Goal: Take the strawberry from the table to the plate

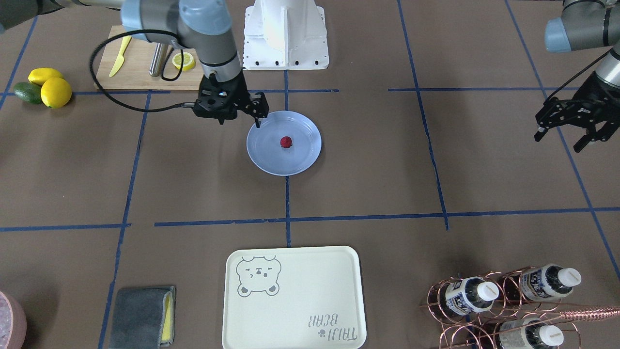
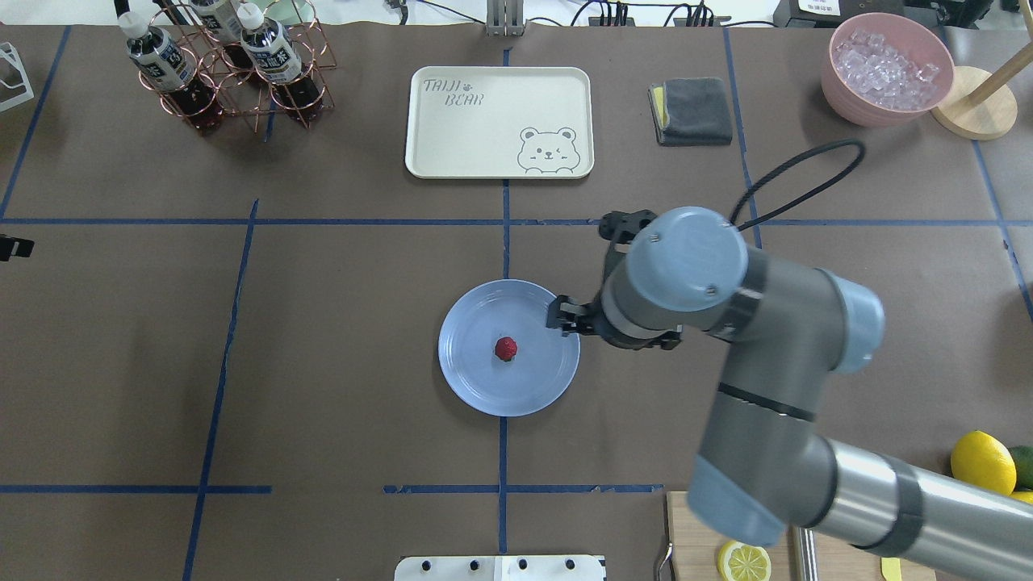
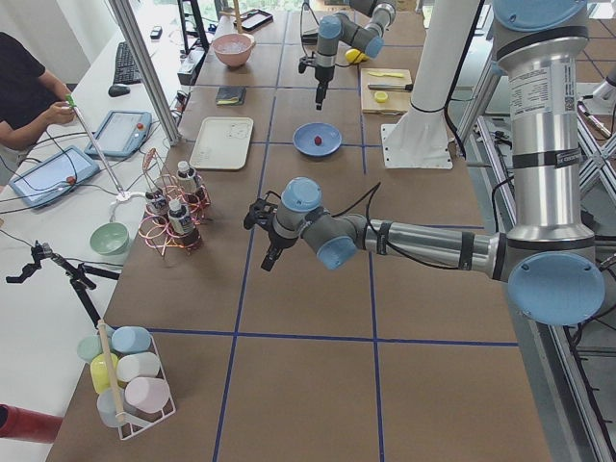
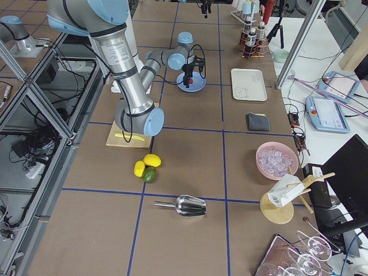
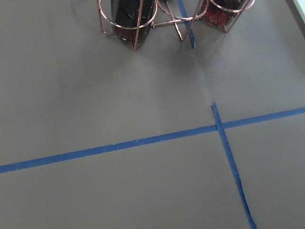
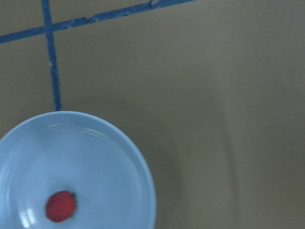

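Dark-red strawberry (image 1: 286, 141) lies in the middle of the light-blue plate (image 1: 302, 157). My right pincer (image 1: 258, 123) hangs at its rim, wide open. Far aside, my left pincer (image 1: 557, 143) is spread apart, empty.

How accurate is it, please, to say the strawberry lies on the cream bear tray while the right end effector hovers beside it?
Not quite: the strawberry lies on the light-blue plate, not the tray, as the front-facing view shows; the right end effector does hover beside it.
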You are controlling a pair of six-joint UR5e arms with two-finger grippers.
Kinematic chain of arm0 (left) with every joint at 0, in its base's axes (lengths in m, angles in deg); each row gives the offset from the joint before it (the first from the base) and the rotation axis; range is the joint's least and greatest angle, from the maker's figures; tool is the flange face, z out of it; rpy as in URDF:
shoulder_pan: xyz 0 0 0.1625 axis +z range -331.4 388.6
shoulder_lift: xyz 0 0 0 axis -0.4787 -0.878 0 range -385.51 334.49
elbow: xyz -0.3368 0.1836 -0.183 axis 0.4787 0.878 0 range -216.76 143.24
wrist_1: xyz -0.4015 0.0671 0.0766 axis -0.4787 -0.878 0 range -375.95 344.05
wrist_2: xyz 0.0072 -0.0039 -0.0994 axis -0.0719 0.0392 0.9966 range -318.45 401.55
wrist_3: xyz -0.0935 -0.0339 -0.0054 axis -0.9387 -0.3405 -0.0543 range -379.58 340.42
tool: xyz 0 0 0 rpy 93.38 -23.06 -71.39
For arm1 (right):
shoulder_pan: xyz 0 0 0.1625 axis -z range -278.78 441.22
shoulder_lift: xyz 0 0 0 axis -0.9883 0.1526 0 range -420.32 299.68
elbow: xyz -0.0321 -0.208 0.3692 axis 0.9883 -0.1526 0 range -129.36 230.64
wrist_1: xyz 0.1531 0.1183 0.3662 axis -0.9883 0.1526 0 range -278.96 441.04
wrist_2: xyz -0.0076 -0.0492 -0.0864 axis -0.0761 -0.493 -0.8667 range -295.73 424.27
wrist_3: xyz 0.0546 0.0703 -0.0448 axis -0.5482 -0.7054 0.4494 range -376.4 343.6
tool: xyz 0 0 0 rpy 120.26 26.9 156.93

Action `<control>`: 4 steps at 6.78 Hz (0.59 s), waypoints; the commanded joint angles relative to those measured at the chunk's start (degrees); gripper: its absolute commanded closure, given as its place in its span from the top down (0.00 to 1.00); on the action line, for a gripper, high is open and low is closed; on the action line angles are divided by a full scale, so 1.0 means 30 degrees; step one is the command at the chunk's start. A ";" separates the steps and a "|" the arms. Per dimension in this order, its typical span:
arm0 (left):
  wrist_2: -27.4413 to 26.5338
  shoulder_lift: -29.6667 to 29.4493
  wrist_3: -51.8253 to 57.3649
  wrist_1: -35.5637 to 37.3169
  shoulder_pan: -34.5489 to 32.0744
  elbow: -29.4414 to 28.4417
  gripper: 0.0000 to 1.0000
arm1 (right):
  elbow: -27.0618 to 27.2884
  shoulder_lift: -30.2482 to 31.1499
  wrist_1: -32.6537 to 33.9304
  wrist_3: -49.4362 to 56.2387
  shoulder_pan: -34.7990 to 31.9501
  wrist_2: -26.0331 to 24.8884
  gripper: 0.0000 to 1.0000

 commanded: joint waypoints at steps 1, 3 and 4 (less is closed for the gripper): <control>0.2046 -0.0200 0.6013 0.2002 -0.3427 -0.2192 1.00 | 0.3219 0.5299 -0.0126 0.4721 -0.3289 0.1815 1.00; 0.2110 -0.1250 0.9427 0.6653 -0.5629 -0.2024 1.00 | 0.3200 0.8501 -0.0186 1.2449 -0.9401 0.6519 1.00; 0.2314 -0.2127 1.1181 1.0128 -0.6858 -0.1820 1.00 | 0.2416 1.0052 -0.0157 1.7039 -1.2303 0.7672 1.00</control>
